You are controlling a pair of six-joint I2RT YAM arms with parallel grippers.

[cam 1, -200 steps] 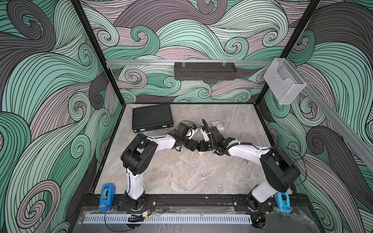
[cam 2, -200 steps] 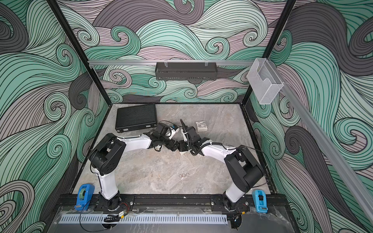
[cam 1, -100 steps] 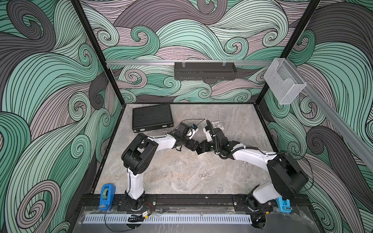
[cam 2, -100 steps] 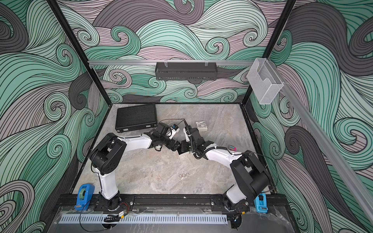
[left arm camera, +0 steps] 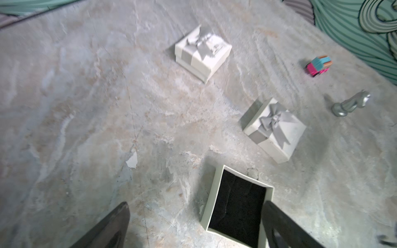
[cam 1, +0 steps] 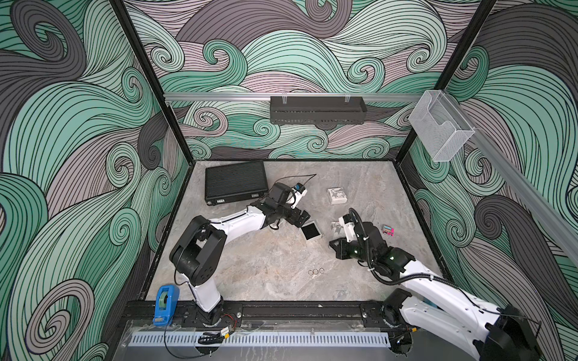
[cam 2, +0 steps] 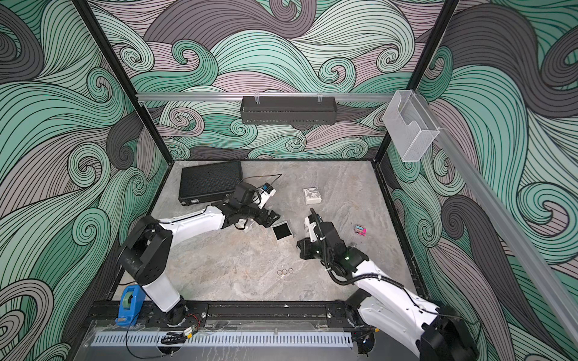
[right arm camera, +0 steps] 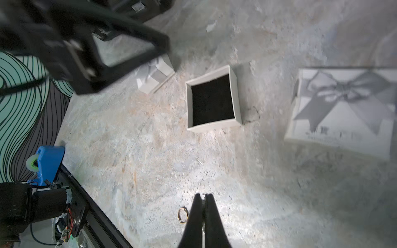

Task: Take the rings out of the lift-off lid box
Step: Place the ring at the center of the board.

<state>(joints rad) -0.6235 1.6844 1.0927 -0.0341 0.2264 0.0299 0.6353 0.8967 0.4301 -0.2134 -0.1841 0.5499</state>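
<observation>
The lift-off lid box (cam 1: 310,230) (cam 2: 282,232) stands open mid-table, and only black lining shows inside (left arm camera: 236,204) (right arm camera: 211,101). Its bow-topped lid (left arm camera: 275,128) (right arm camera: 343,107) lies beside it. Three thin pale rings (cam 1: 316,272) (cam 2: 284,272) lie on the table nearer the front. One ring (right arm camera: 183,214) sits just beside my right gripper (right arm camera: 203,195) (cam 1: 333,245), which is shut above them. A pale sliver shows in its gap, and I cannot tell what it is. My left gripper (left arm camera: 195,205) (cam 1: 304,220) is open at the box's far-left side, one finger (left arm camera: 279,223) over the rim.
A second closed bow box (cam 1: 337,196) (left arm camera: 203,53) stands further back. A pink-and-teal item (cam 1: 388,230) (left arm camera: 319,65) and a small silver figure (left arm camera: 350,105) lie to the right. A black case (cam 1: 236,181) sits back left and a blue tape dispenser (cam 1: 165,300) front left.
My right arm has drawn back from the box toward the front right, staying shut, so the open box now shows. The left gripper stays open beside the box.
</observation>
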